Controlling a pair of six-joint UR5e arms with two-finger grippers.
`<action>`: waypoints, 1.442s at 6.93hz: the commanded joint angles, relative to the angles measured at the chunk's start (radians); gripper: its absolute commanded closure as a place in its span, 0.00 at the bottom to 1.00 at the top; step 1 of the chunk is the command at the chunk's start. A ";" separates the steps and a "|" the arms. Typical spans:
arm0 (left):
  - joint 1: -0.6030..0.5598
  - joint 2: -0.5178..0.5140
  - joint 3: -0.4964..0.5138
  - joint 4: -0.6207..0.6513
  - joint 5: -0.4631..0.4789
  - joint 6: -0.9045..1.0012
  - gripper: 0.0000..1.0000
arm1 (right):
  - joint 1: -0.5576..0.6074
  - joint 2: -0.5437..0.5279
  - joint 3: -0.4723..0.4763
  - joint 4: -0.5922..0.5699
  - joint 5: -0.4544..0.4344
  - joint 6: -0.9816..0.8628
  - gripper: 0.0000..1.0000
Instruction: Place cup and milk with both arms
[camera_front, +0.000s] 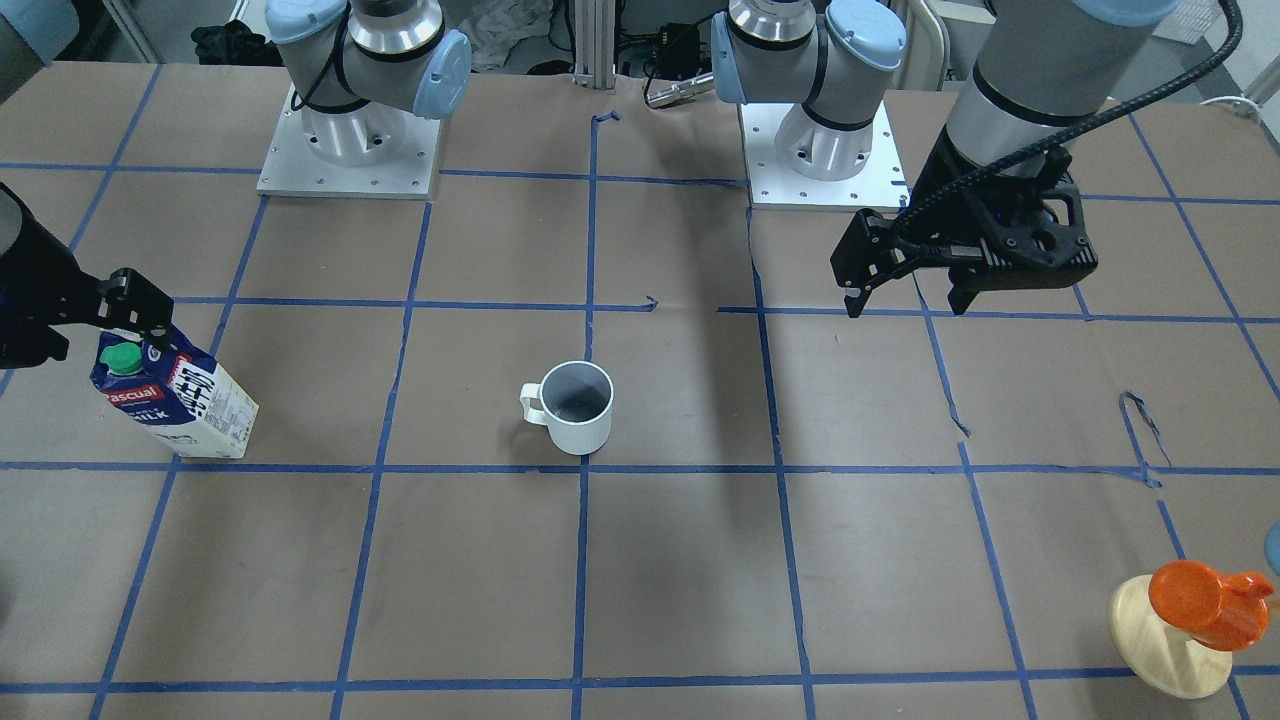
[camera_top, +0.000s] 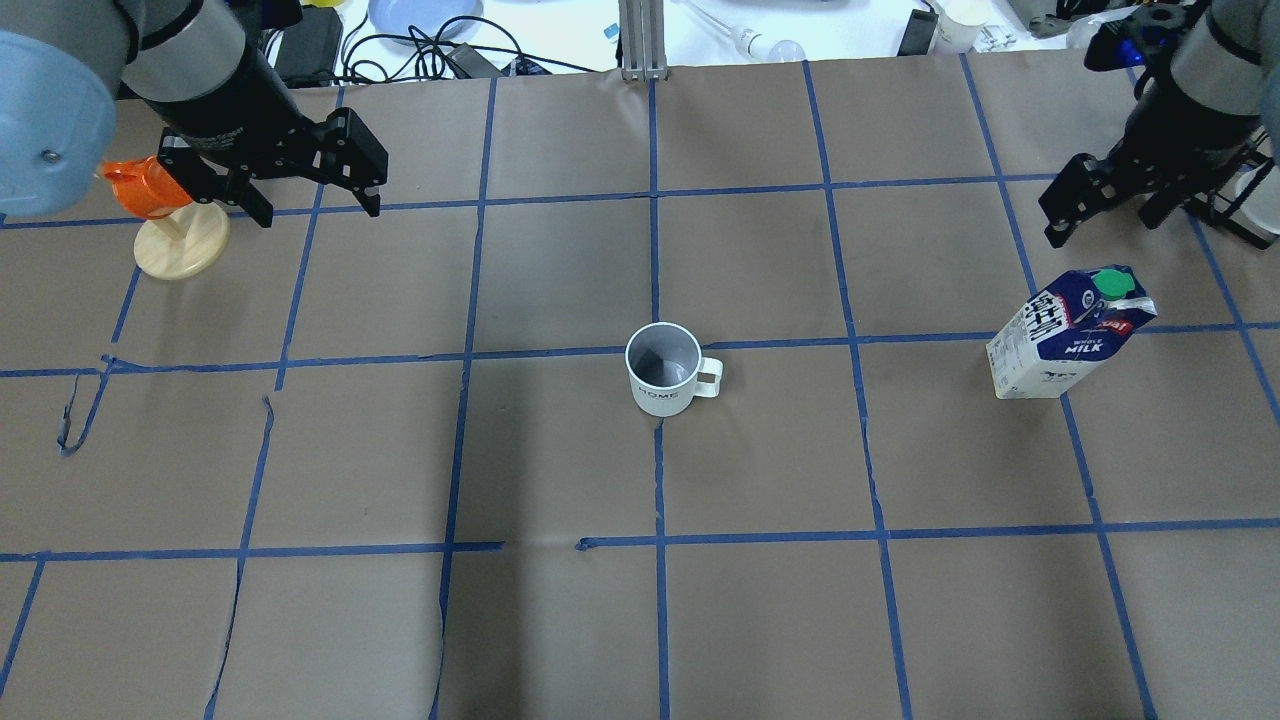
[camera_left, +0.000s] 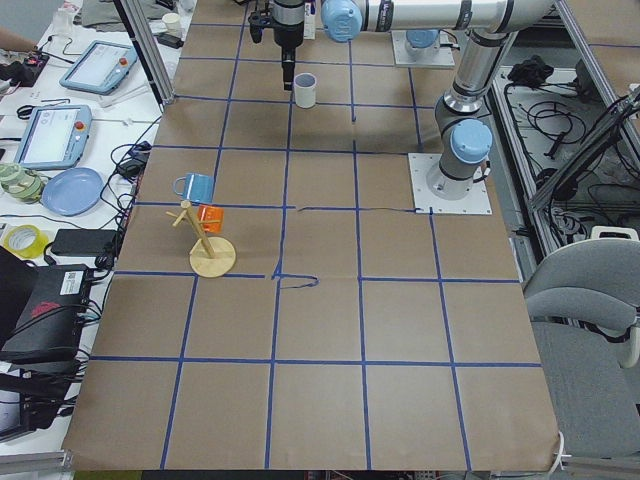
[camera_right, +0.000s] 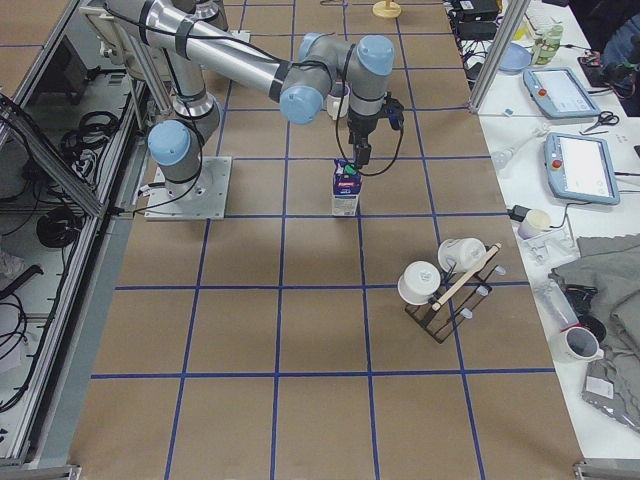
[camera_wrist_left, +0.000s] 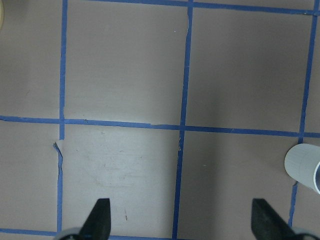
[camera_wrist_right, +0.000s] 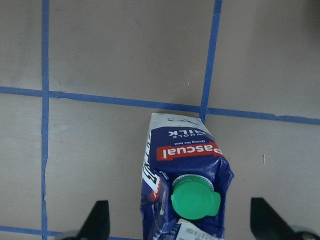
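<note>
Right wrist-mounted view: R gripper (camera_wrist_right: 182, 220), jaws wide, over milk (camera_wrist_right: 182, 160); should straddle carton body squarely before closing. L gripper (camera_top: 318, 205) likewise wide.

even bright light, soft shadows

The table (camera_top: 560, 620) is seen covered in brown paper, marked off into squares by blue tape (camera_top: 655, 250) that is torn in places. A white bench (camera_left: 110, 120) is set alongside it, loaded with tablet-style screens (camera_left: 50, 135) and a blue plate (camera_left: 72, 190). A grey chair (camera_left: 585, 290) is parked on the opposite side, with black cables (camera_left: 575, 108) strewn on the floor beyond it. Only soft shadows are cast.
</note>
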 joint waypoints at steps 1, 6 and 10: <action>-0.001 -0.003 -0.007 0.001 0.003 0.000 0.00 | -0.046 0.017 0.045 -0.035 0.003 0.006 0.01; -0.001 -0.010 -0.007 0.007 -0.005 -0.008 0.00 | -0.033 0.033 0.047 -0.020 0.014 0.040 0.73; -0.001 -0.012 -0.008 0.006 0.001 -0.006 0.00 | 0.193 0.030 -0.092 0.053 0.066 0.292 0.73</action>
